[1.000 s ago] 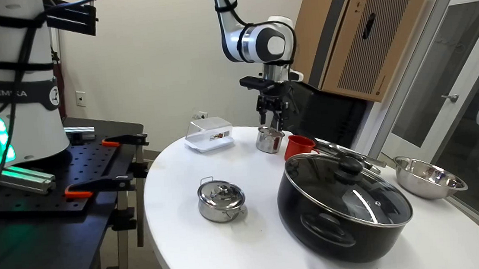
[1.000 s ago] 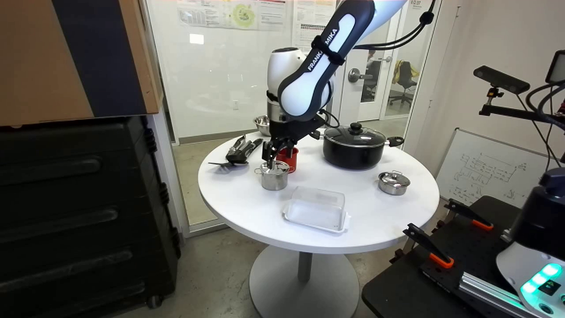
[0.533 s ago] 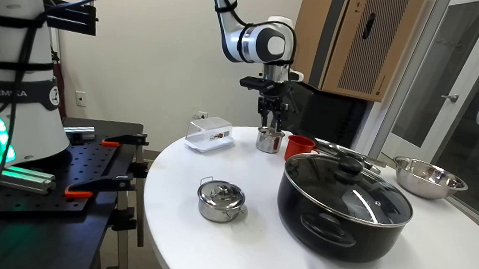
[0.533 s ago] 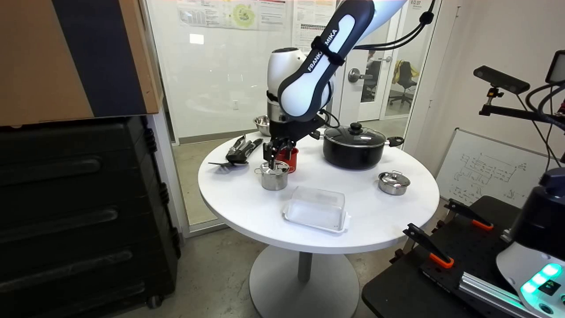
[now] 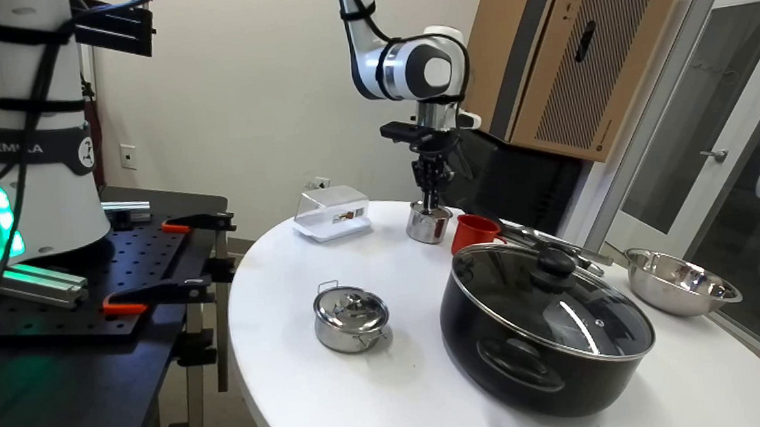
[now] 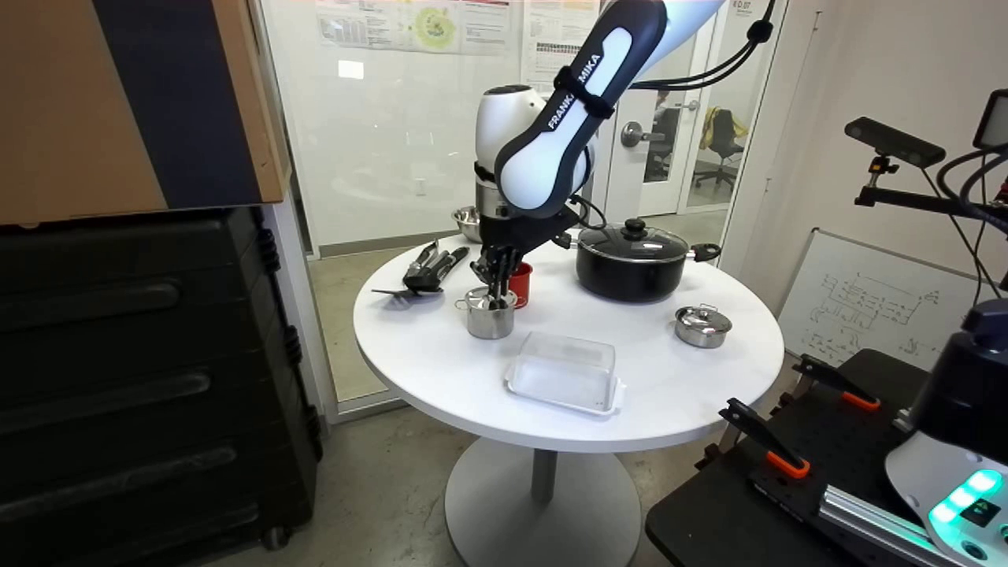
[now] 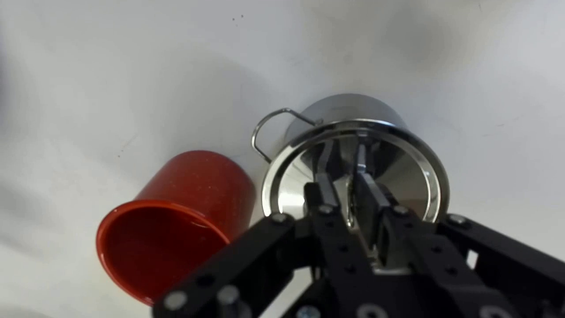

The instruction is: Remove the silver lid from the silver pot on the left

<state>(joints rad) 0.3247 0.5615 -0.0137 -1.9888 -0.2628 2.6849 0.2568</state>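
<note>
Nearest in an exterior view, a black drawer unit [image 6: 150, 354] stands at the left, a cardboard box [image 6: 63, 118] above it. Next, a white dish [image 6: 606, 403] under a clear cover [image 6: 561, 366] sits near the close edge of the round worktop [image 6: 433, 362].

A little farther on stands the silver pot [image 6: 490, 323], upright, with 2 wire handles at its sides. The silver lid [image 7: 401, 172] lies on top of it. The gripper [image 7: 345, 187] points down at the lid; in the wrist view its 2 fingers [image 7: 326, 190] stand close together, 1 on each side of the lid's handle. A narrow gap shows between them, and I cannot tell whether they pinch the handle.

Just beside the pot is 1 red cup [image 6: 520, 285]. Well to the right is a squat silver pot [image 6: 703, 329], covered. Farther back come a large black pot [image 6: 630, 279] with its glass lid [image 6: 602, 242] on and, leftward, some dark utensils [image 6: 429, 272]. Behind these is a wide silver pan [image 6: 468, 224], partly hidden. Beyond the worktop, posters [image 6: 417, 27] hang, and farther still stands a chair [image 6: 722, 142].
</note>
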